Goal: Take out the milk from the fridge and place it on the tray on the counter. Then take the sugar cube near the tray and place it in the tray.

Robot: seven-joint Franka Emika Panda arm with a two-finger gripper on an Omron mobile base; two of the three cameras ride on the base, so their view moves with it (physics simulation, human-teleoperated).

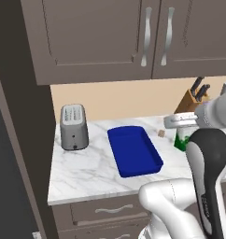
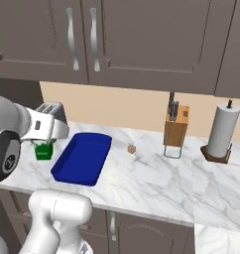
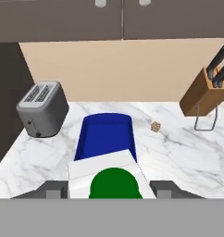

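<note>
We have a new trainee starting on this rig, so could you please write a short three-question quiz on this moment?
1. True or false: the tray is empty.
2. What do the jaws hold? A) toaster B) milk C) sugar cube
3. Fill in: the sugar cube lies on the counter between the tray and the ____.

Key:
1. True. Nothing lies in it; the milk hangs short of its near end, gripped by the gripper.
2. B. The jaws are closed on the carton's sides, while the toaster stands apart by the tray.
3. Knife block.
</note>
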